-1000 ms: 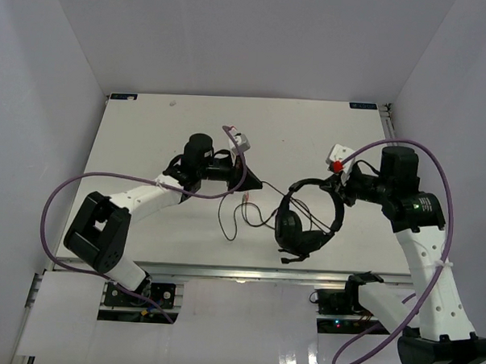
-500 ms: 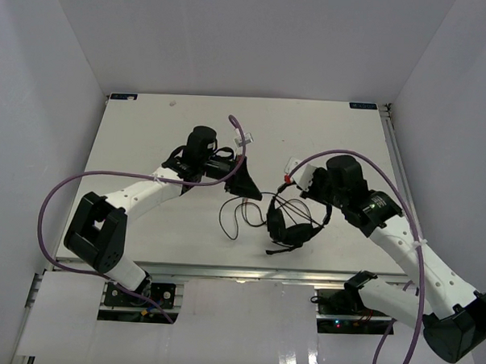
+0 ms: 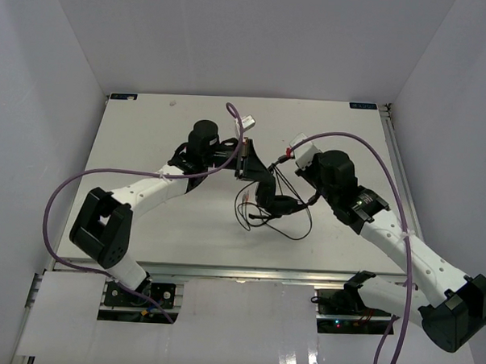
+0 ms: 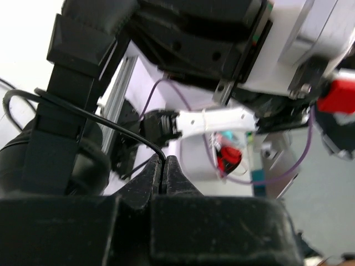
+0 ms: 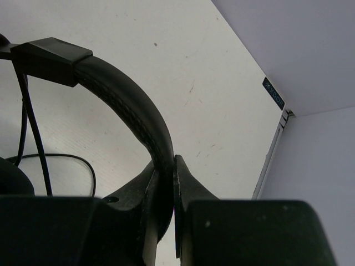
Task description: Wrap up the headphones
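Headphones (image 3: 276, 204) mid-table (image 3: 148, 129), between both arms. Stiff, light headband (image 5: 127, 105) is clamped tight in the right gripper (image 5: 165, 166), a solid hold. The left gripper (image 4: 163, 166) pinches the cord (image 4: 127, 134): thin, floppy, likely slippery, best held close in.

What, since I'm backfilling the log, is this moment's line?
left hand: shut on cord | right hand: shut on headband | headphones: between hands, cord trailing on table

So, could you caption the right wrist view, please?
Right end effector shut on the headphones' headband, white table behind.
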